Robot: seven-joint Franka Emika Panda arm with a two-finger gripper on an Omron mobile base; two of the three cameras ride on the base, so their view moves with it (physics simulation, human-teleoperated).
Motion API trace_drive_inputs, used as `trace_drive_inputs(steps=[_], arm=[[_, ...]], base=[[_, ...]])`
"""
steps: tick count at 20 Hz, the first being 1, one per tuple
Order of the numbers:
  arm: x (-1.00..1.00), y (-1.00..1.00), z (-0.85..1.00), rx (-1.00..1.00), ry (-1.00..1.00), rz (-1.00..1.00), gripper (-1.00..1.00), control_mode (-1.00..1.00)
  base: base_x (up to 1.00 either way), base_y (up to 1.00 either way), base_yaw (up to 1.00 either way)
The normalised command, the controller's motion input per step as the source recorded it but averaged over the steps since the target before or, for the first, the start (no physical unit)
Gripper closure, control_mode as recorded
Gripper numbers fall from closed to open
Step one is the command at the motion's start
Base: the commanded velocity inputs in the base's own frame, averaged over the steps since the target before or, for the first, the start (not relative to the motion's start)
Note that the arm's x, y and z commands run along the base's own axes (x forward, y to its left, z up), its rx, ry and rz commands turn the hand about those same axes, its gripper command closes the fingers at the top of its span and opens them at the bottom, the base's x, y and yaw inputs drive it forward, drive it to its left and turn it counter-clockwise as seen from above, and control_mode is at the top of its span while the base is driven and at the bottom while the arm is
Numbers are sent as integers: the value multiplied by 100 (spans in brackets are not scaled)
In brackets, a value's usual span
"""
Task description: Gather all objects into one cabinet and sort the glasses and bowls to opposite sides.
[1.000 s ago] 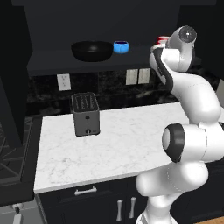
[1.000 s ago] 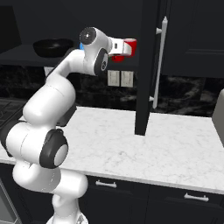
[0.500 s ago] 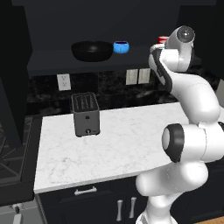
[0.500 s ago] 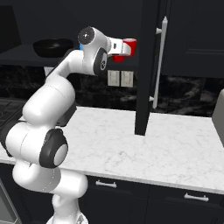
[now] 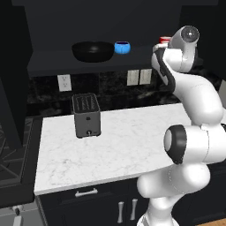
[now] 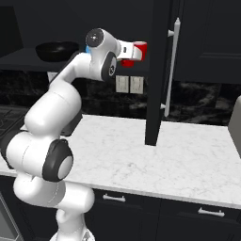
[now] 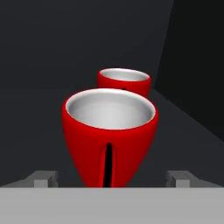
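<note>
Fingers [image 7: 43, 178] spread wide, near red cup [image 7: 109, 131] between them, untouched; second cup [image 7: 124, 81] behind on dark cabinet shelf [image 7: 183, 127]. Grey toaster [image 5: 87, 115] on white marble counter [image 5: 132, 141].

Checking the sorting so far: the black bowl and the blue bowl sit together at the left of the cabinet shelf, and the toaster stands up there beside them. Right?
Not quite. The bowls are as you say, black bowl beside blue bowl on the cabinet shelf, but the left base view shows the toaster down on the white counter.
</note>
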Motion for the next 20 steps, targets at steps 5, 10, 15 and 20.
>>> trace_drive_inputs(steps=[5, 10, 15, 20], arm=[[-19, 0, 3, 1, 0, 0, -100, -100], [-46, 4, 0, 1, 0, 0, -100, -100], [-58, 34, 0, 0, 0, 0, -100, -100], [-22, 91, 0, 0, -1, 0, -100, -100]], base=[[0, 0, 0], [0, 0, 0], [0, 0, 0], [0, 0, 0]])
